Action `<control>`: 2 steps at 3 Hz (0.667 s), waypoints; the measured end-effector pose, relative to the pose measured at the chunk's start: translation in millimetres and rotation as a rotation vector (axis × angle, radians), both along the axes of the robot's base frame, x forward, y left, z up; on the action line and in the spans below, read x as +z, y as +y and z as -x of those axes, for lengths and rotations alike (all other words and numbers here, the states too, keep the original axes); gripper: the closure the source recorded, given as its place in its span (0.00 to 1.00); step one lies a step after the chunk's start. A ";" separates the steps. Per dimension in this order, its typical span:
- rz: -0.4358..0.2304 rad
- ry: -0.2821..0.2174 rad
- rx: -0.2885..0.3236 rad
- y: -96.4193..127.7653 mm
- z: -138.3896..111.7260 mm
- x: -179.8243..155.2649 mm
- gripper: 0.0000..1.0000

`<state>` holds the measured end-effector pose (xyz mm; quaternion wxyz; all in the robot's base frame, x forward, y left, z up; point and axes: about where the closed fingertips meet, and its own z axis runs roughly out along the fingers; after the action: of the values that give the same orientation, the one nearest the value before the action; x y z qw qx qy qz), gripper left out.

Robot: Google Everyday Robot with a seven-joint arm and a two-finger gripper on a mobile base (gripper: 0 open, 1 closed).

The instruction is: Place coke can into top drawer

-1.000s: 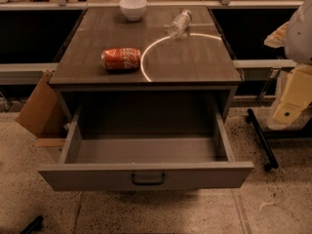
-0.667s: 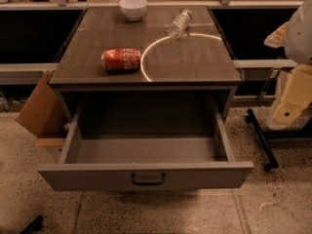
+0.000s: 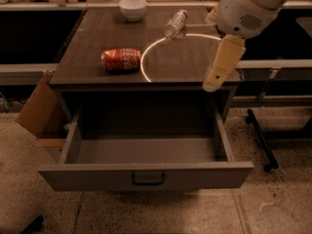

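The coke can (image 3: 121, 59) lies on its side on the left part of the dark cabinet top (image 3: 87, 43). The top drawer (image 3: 146, 151) below is pulled open and nothing lies in it; its grey front panel has a small dark handle (image 3: 147, 179). My gripper (image 3: 220, 65), a cream part hanging from the white arm (image 3: 248, 9), hovers above the cabinet's right front corner. It is well to the right of the can and holds nothing that I can see.
A white bowl (image 3: 132, 7) and a clear plastic bottle (image 3: 174, 23) lie at the back of the top. A cardboard box (image 3: 36, 106) leans at the cabinet's left. A black stand leg (image 3: 261, 138) runs along the floor at right.
The arm has swung in from the right edge to above the cabinet's right front corner. The can and the open drawer have not moved.
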<state>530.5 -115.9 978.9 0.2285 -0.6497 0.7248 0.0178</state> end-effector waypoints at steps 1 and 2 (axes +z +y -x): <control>-0.090 0.020 0.098 48.8 -34.2 -8.7 0.00; -0.098 0.022 0.100 51.3 -38.5 -10.3 0.00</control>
<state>568.9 -64.6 968.7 0.2507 -0.6731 0.6921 0.0719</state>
